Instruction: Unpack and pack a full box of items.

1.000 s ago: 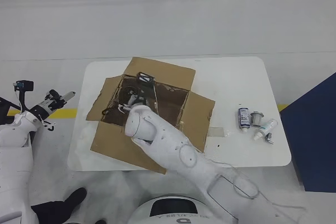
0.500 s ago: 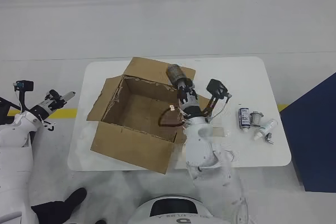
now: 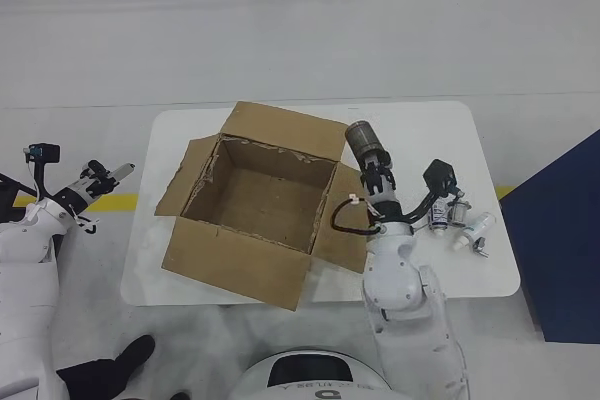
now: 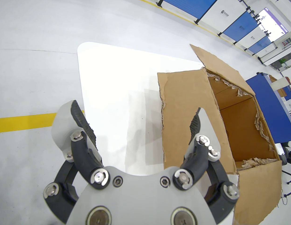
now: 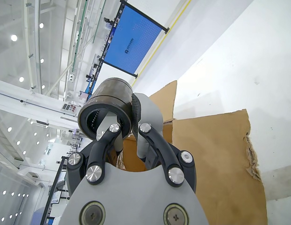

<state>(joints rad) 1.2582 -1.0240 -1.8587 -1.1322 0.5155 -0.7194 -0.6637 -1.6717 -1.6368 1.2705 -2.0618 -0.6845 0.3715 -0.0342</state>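
Note:
An open cardboard box (image 3: 265,200) stands in the middle of the white table (image 3: 420,140); its inside looks bare. My right gripper (image 3: 374,166) is raised above the box's right flap, shut on a dark metal cylinder (image 3: 364,139). In the right wrist view the hollow cylinder (image 5: 105,108) sits clamped in the right gripper (image 5: 126,112), over a cardboard flap (image 5: 206,146). My left gripper (image 3: 120,172) hangs off the table's left side. Its fingers stand open around nothing in the left wrist view, the left gripper (image 4: 136,113) facing the box (image 4: 229,118).
Small items lie at the table's right edge: a little bottle (image 3: 436,212), a grey cap-like piece (image 3: 460,211) and a white tube (image 3: 475,230). A blue panel (image 3: 580,240) stands right of the table. Bare tabletop lies behind the box and at its left.
My right arm rose out of the box with the metal cylinder and swung right, from inside the box to above its right flap. The left arm has not moved.

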